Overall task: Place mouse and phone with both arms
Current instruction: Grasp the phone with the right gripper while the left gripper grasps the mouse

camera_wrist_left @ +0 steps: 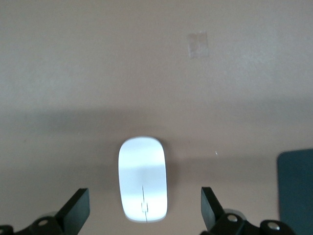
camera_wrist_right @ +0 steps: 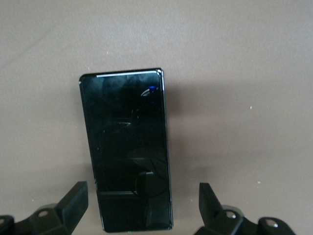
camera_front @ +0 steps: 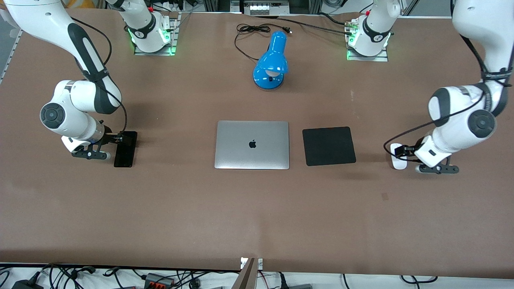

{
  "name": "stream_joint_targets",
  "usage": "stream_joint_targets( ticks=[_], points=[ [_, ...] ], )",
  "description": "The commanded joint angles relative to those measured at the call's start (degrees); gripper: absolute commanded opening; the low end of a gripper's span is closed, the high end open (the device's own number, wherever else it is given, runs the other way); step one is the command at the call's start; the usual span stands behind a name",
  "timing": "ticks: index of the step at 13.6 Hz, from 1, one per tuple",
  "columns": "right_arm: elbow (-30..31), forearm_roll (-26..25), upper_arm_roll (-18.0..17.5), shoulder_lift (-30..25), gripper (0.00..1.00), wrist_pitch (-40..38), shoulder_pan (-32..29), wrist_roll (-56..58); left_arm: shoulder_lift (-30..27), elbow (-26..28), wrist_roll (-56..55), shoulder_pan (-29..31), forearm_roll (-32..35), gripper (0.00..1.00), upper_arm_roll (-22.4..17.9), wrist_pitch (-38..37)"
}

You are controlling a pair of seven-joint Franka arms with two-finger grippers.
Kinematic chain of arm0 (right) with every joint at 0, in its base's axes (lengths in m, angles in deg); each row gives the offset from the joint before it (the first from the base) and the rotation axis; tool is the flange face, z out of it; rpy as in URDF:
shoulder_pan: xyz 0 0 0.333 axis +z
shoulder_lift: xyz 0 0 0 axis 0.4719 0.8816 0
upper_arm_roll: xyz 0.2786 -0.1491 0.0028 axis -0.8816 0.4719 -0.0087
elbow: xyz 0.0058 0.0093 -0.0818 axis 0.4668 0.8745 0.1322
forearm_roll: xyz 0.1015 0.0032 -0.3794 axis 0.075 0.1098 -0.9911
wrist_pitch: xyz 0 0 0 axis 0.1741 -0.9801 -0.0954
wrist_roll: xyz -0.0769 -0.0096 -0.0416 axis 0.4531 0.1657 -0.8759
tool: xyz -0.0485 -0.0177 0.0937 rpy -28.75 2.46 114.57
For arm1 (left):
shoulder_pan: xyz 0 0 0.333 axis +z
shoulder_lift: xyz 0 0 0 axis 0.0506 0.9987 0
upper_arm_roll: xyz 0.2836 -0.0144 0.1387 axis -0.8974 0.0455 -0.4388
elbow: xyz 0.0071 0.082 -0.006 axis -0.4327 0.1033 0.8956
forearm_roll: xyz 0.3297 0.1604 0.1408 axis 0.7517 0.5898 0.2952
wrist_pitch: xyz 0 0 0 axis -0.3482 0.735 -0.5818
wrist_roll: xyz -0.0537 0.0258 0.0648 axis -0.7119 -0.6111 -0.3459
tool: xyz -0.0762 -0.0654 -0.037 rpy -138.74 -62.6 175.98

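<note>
The white oval mouse [camera_front: 398,157] lies on the brown table at the left arm's end. My left gripper [camera_front: 402,151] is low over it and open. In the left wrist view the mouse [camera_wrist_left: 143,178] lies between the two black fingers [camera_wrist_left: 77,209], and neither finger touches it. The black phone [camera_front: 124,150] lies flat at the right arm's end. My right gripper [camera_front: 126,138] is low over the phone's end that is farther from the front camera, and it is open. In the right wrist view the phone [camera_wrist_right: 128,147] lies between the spread fingers [camera_wrist_right: 73,203].
A closed silver laptop [camera_front: 252,144] lies mid-table. A black square mouse pad [camera_front: 329,145] lies beside it toward the mouse, and its edge shows in the left wrist view [camera_wrist_left: 296,191]. A blue desk lamp [camera_front: 271,60] with a black cable [camera_front: 257,29] stands near the arm bases.
</note>
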Motion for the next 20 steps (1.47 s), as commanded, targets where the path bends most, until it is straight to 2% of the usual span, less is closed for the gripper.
stream_joint_targets(
  ticks=[1,5,8,9,14,15,16,17,18,19,20],
  points=[
    [2.45,-0.04,-0.17,0.13,1.00,4.52,-0.04,0.11,1.39,2.87,2.03,1.92,1.10,1.00,0.51,5.80],
    [2.90,-0.13,-0.17,2.41,1.00,8.58,0.05,0.11,3.06,8.05,1.94,1.92,1.01,1.00,0.69,15.38],
    [2.90,-0.13,-0.17,2.59,1.00,8.84,0.40,0.11,3.85,8.94,1.94,1.92,1.01,1.00,0.77,17.24],
    [2.90,-0.13,-0.17,3.03,1.00,9.28,0.49,0.11,4.12,8.94,1.94,1.92,1.01,0.97,0.77,17.33],
    [2.98,-0.13,-0.17,4.35,1.00,11.83,0.58,0.11,4.82,8.94,1.68,1.92,1.01,0.44,0.77,17.24],
    [2.98,-0.13,-0.17,4.35,1.00,11.92,0.58,0.11,4.82,8.77,1.59,1.92,1.01,0.38,0.77,17.24],
    [3.07,-0.21,-0.17,4.44,1.00,12.01,0.58,0.28,4.65,8.68,1.50,1.92,1.01,0.36,0.77,17.15],
    [3.07,-0.21,-0.17,4.26,0.70,11.92,0.67,0.54,4.47,8.42,1.50,1.92,1.01,0.36,0.77,16.98],
    [2.98,-0.21,-0.17,4.09,0.45,11.84,0.93,0.55,4.21,8.15,1.41,1.92,1.01,0.36,0.86,16.89],
    [2.55,-0.21,-0.17,3.91,0.33,11.49,1.10,0.46,3.51,7.72,1.50,1.84,1.01,0.36,0.86,16.63],
    [2.11,-0.21,-0.34,3.91,0.32,11.48,1.37,0.20,2.81,7.19,1.59,1.49,1.01,0.36,0.86,15.58]
  ],
)
